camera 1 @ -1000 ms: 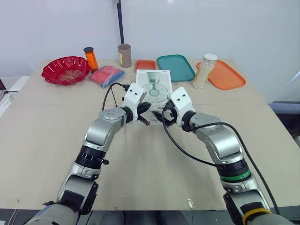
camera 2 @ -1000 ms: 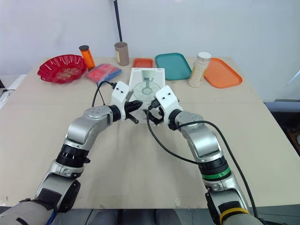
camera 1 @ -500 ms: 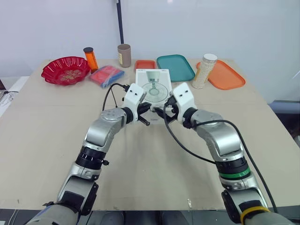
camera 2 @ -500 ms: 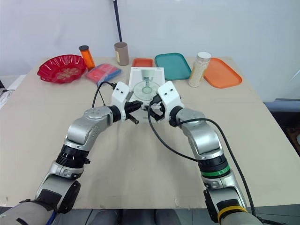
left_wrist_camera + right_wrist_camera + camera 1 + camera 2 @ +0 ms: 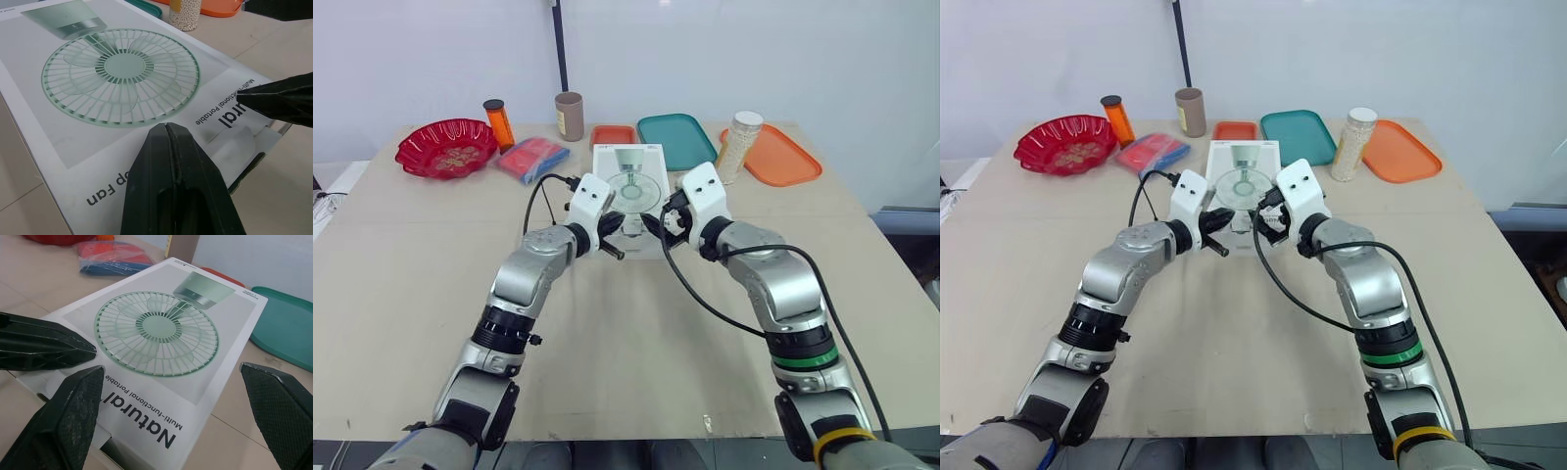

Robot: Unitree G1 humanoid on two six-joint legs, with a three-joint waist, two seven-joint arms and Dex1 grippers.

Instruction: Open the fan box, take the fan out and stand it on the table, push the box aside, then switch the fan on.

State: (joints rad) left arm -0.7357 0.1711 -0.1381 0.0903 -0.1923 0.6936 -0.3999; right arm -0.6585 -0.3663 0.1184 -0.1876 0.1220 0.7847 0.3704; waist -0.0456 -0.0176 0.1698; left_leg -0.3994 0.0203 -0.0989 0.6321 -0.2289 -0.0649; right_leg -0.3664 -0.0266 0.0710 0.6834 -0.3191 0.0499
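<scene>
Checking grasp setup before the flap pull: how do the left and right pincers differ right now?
The left pincer is shut, its fingers pressed together; the right pincer is open wide. The left points its tip at the printed top of the fan box; the right's spread fingers frame the box's near end. Both sit at that near end, gripping nothing.

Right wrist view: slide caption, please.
Right gripper open wide at the flat-lying fan box, left gripper shut alongside.
</scene>
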